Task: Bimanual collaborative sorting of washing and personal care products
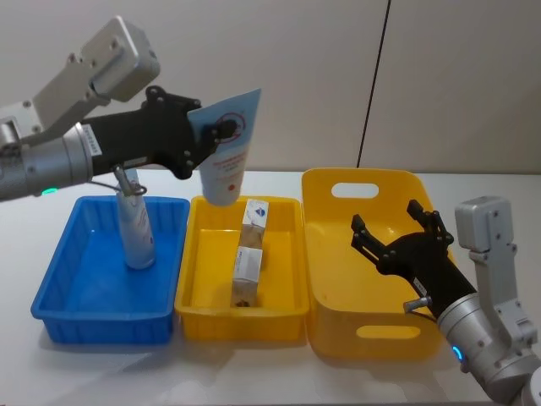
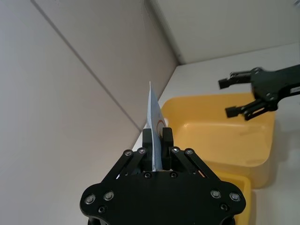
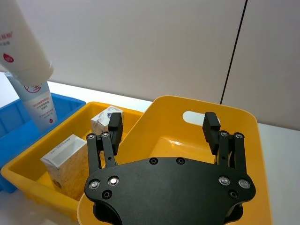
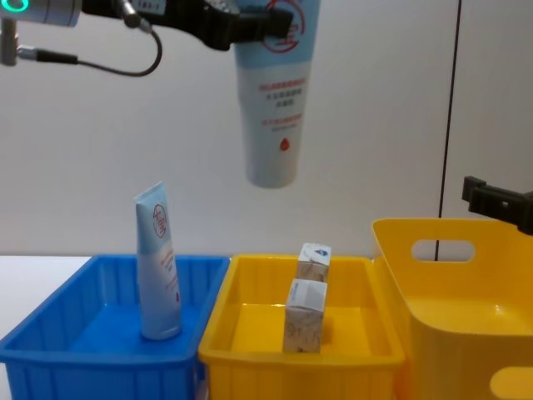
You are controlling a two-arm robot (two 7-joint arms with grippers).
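Head view: left gripper (image 1: 221, 128) clamps a squeeze tube (image 1: 226, 165) above the small yellow bin (image 1: 203, 283), while right gripper (image 1: 390, 227) gapes wide to its right.

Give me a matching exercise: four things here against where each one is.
1. held tube
2. standing tube
3. cartons
4. right gripper

A. in the small yellow bin
B. open, over the large yellow bin
C. in the left gripper, in the air
D. upright in the blue bin

Pairs: 1-C, 2-D, 3-A, 4-B.
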